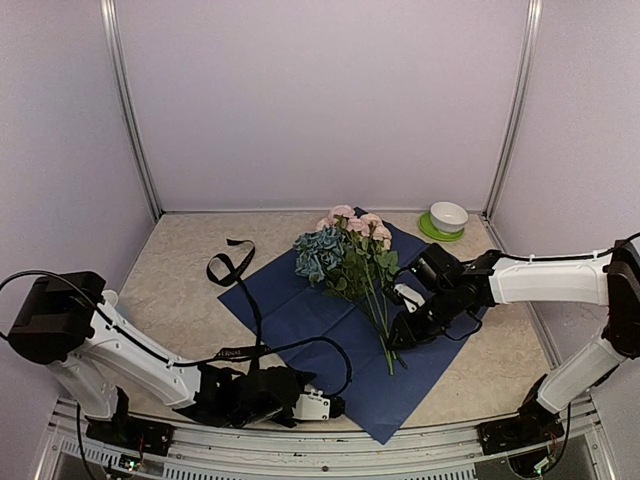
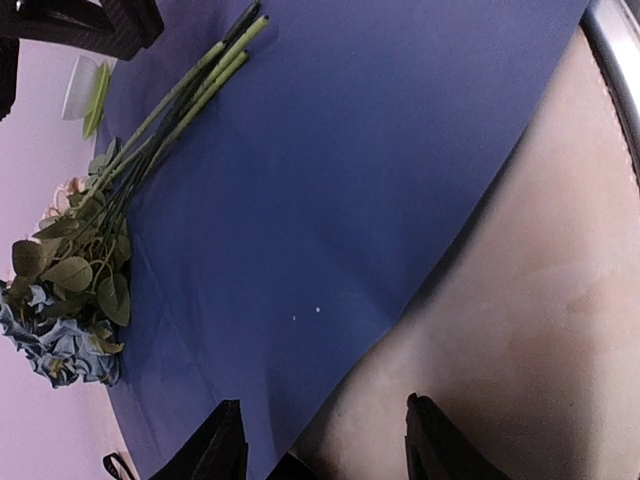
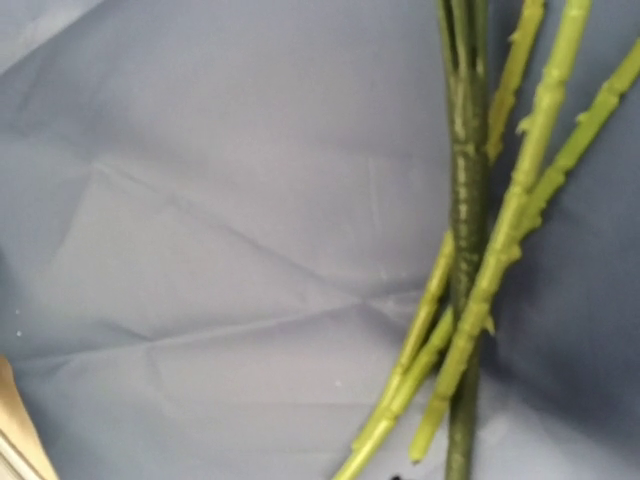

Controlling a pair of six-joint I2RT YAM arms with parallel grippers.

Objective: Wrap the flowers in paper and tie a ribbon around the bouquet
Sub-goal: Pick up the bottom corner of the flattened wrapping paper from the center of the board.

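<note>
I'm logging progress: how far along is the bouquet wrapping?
Done: paper spread flat, flowers laid on it. In hand: left jaws straddle the paper's near edge; right jaws sit at the stems, grip unclear. Left: wrapping, then tying the ribbon, lying loose at the paper's left side.

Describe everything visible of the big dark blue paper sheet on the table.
The large dark navy paper sheet lies flat on the tabletop, turned like a diamond. It looks thin and matte, with faint creases. The pink-and-blue flower bunch lies on it, blooms at the far corner, green stems pointing near. The narrow black ribbon appears to trail across its left corner. The left gripper, jaws apart, straddles its near-left edge; the right gripper sits low over it by the stems.
</note>
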